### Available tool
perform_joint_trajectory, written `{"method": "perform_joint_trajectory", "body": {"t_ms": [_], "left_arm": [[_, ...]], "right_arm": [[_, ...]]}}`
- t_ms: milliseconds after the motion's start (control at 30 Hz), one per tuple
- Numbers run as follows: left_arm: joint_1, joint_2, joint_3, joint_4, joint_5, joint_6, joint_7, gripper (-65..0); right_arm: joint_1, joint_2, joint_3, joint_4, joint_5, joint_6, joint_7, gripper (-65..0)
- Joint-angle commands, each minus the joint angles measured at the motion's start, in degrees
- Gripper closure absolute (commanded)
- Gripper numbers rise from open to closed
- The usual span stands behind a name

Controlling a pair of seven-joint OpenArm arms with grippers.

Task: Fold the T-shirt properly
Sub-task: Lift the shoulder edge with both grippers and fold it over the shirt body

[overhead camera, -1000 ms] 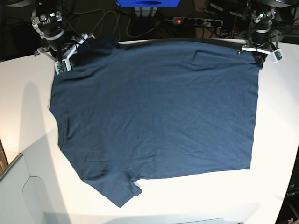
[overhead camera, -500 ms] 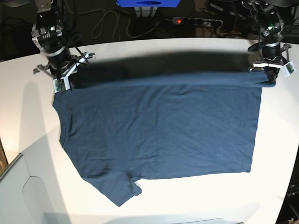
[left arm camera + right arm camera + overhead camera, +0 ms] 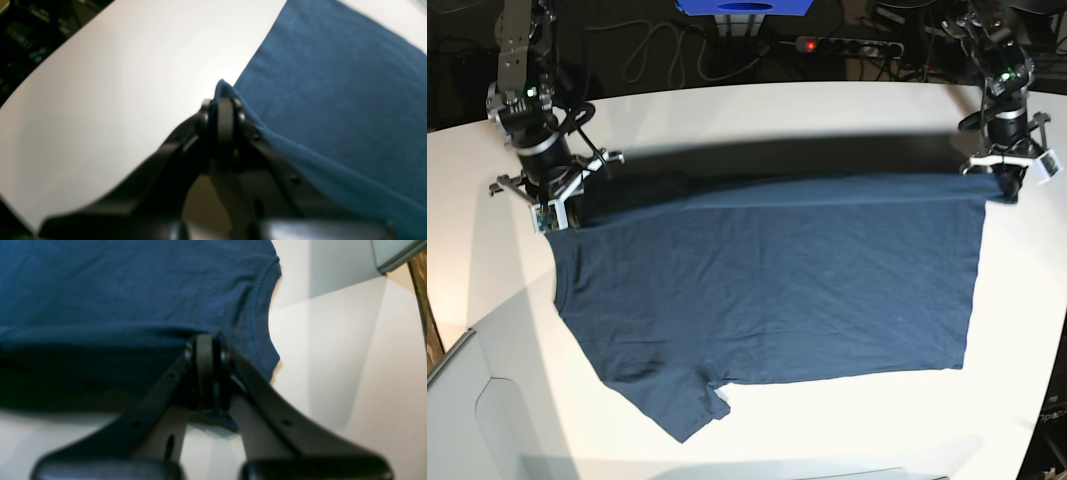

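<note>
While both sets of fingers stayed clenched on the far edge of the T-shirt (image 3: 767, 280), left gripper (image 3: 1007, 180) and right gripper (image 3: 555, 212) lifted it off the desk (image 3: 757, 110); level, matched travel would fold it squarely.

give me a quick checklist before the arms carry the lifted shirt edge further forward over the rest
1. Left gripper shut on the T-shirt corner: ok.
2. Right gripper shut on the other far corner: ok.
3. Lifted edge level between both grippers in the base view: ok.
4. Near part of the shirt lying flat on the table: ok, but the near sleeve is slightly rumpled.
5. Table ahead of the fold free of objects: ok.
6. Grip depth on the fabric: cannot tell.
</note>
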Motion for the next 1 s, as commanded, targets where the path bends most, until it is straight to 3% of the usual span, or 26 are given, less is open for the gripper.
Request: {"method": "perform_joint_trajectory", "body": {"t_ms": [0,500,967], "left_arm": [[-0.34,-0.81,0.13,0.70,-0.21,0.16,-1.44,0.0],[-8.52,-2.04,0.31,-7.12,-0.12,0.08,-1.44,0.0],[-9.92,-3.63,3.38,-7.74,-0.04,0.16,-1.44,0.0]], "right_arm": [[0.97,0.48,0.28,-0.04,-0.41,0.47,1.16,-0.1],[12.75,0.74,-3.33,-11.38,-0.41,0.47,1.52,-0.1],[16.70,0.22,-6.23,-14.54,-0.41,0.47,3.45,-0.1]]}}
